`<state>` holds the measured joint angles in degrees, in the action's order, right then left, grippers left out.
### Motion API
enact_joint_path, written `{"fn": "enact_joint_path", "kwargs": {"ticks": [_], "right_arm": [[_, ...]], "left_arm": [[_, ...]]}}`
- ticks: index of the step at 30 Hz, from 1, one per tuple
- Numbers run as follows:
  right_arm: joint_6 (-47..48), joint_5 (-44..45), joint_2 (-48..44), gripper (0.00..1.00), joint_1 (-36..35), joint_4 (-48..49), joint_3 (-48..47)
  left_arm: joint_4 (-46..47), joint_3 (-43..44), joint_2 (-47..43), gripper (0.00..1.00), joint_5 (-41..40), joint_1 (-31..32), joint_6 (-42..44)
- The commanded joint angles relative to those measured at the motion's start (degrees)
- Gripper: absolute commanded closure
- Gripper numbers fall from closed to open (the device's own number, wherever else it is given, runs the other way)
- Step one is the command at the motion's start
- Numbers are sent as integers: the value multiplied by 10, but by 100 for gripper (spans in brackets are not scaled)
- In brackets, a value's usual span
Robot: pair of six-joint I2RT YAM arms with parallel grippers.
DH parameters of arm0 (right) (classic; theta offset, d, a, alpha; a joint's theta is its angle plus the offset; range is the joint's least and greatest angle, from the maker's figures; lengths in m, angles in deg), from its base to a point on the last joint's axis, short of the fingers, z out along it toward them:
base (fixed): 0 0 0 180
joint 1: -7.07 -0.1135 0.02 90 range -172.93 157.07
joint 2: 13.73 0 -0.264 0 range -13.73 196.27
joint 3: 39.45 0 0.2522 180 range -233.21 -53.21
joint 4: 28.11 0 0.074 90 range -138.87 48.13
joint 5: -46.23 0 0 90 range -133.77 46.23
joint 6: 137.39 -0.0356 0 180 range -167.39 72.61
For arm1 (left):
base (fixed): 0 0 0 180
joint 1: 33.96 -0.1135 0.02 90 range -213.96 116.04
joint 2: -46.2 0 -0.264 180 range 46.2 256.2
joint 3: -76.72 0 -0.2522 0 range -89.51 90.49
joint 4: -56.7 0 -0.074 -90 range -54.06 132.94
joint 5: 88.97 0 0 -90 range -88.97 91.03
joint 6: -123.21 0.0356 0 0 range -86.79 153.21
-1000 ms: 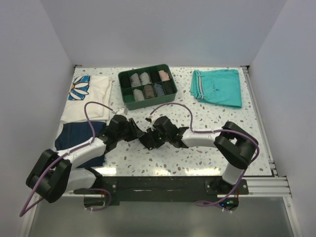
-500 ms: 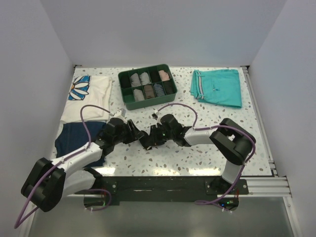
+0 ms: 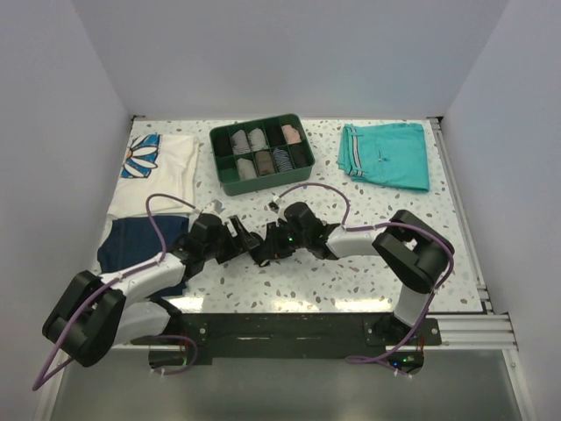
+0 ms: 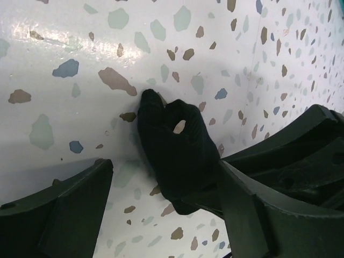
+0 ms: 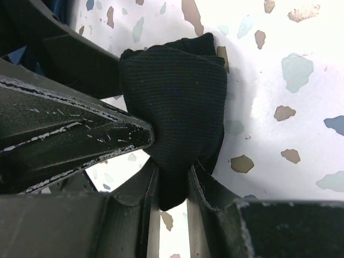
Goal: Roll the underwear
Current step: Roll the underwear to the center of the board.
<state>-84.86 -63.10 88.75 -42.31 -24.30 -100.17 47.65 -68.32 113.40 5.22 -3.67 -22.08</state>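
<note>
Right tool (image 5: 171,180) is clamped on one end of the underwear (image 5: 174,91), a tight black bundle. It lies on the bench (image 3: 307,285) about midway between the left and right edges, somewhat nearer the front edge. Left tool (image 4: 166,172) has its fingers spread wide on either side of the bundle, one finger clear of the fabric. A folded navy garment (image 3: 127,241) lies by the left edge. Farther back, a green tray (image 3: 263,182) holds small rolls. A white shirt (image 3: 171,162) lies in the far left corner and teal shorts (image 3: 390,156) in the far right.

On the table (image 3: 351,281), the underwear (image 4: 174,145) lies between left claw (image 4: 166,174) and right claw (image 5: 172,180), before the tray (image 3: 263,183)
</note>
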Motion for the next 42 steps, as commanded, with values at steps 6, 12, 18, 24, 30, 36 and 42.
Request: {"fn": "enact_joint_path", "kwargs": {"ticks": [6,12,18,24,30,36,42], "right_arm": [[40,11,4,91,-4,-97,5],[50,15,-2,90,-14,-97,0],[70,46,-4,90,-33,-123,-3],[80,84,-17,90,-45,-140,6],[105,140,-37,59,-58,-189,-16],[182,285,-80,43,-119,-299,-91],[259,393,-110,39,-175,-326,-123]], "left_arm": [[75,12,42,20,17,-2,-27],[92,10,101,33,15,-2,-48],[69,22,125,48,-4,-3,-53],[23,25,116,69,-41,-3,-37],[6,39,113,91,-64,-2,4],[-13,60,123,96,-66,2,32],[-32,81,132,97,-65,6,38]]}}
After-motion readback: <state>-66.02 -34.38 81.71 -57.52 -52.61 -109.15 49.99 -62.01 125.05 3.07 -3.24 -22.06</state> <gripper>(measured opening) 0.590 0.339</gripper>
